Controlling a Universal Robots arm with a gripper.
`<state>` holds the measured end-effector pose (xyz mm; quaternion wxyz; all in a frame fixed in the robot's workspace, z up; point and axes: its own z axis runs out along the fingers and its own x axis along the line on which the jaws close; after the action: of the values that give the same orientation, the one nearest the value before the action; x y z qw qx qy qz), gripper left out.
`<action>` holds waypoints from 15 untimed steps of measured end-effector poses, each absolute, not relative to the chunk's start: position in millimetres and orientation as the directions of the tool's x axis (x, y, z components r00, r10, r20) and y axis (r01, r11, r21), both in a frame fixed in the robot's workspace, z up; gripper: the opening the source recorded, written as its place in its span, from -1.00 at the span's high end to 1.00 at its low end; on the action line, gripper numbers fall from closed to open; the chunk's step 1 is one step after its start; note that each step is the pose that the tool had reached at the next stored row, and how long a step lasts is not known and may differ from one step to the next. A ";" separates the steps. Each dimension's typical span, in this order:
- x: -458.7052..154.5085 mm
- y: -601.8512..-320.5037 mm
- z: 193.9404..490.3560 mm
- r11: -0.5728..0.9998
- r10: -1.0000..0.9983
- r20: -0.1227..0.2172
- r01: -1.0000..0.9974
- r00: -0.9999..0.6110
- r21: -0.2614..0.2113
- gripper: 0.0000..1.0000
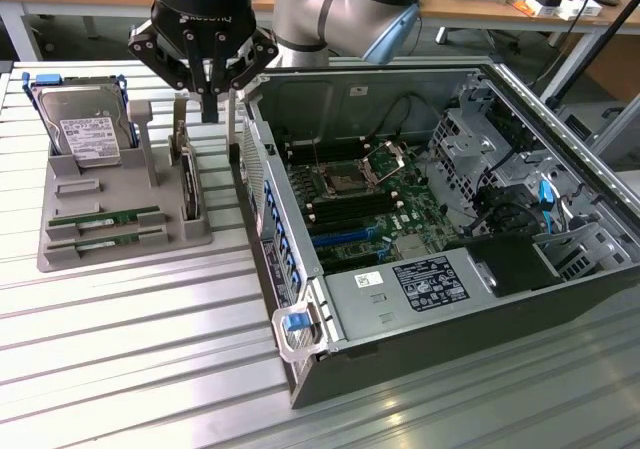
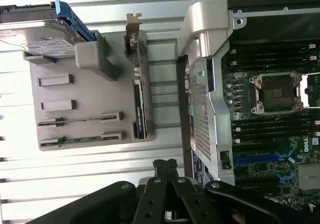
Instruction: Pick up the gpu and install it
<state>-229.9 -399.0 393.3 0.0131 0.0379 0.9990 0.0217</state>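
While the gripper [image 1: 210, 117] hangs with its fingers pressed together and nothing between them, the gpu [image 1: 105, 219] lies on edge in a slot of the grey tray [image 1: 60, 254], below the gripper and off to the side away from the computer case [image 1: 420, 359]. The upright dark card [image 1: 189, 187] stands nearer, almost beneath the gripper.

A big open computer box [image 1: 340, 97] sits on a ribbed metal table [image 1: 130, 349]. Beside it lies a grey tray [image 1: 100, 191] — a silver hard drive [image 1: 90, 134] and a dark card [image 1: 189, 184] stand in it.
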 end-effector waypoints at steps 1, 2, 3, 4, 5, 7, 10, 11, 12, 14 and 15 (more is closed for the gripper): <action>-230.6 -398.9 393.3 0.996 0.076 -0.024 0.075 -0.997 0.044 0.78; -231.7 -398.9 393.3 0.996 0.076 -0.024 0.075 -0.997 0.044 0.78; -232.7 -399.0 393.3 0.996 0.076 -0.024 0.075 -0.997 0.044 0.78; -234.2 -399.0 393.3 0.996 0.076 -0.024 0.075 -0.997 0.044 0.78; -235.0 -398.9 393.3 0.996 0.076 -0.025 0.075 -0.997 0.044 0.78; -237.0 -398.9 393.3 0.996 0.076 -0.024 0.075 -0.997 0.044 0.78; -239.7 -398.9 393.3 0.996 0.076 -0.024 0.075 -0.997 0.044 0.78; -240.4 -398.9 393.3 0.996 0.076 -0.024 0.075 -0.997 0.044 0.78; -240.8 -398.9 393.3 0.996 0.076 -0.024 0.075 -0.997 0.044 0.78; -242.1 -398.9 393.3 0.996 0.076 -0.024 0.075 -0.997 0.044 0.78; -243.0 -398.9 393.3 0.996 0.076 -0.024 0.075 -0.997 0.044 0.78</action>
<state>-243.0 -398.9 393.3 0.0131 0.0379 0.9990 0.0217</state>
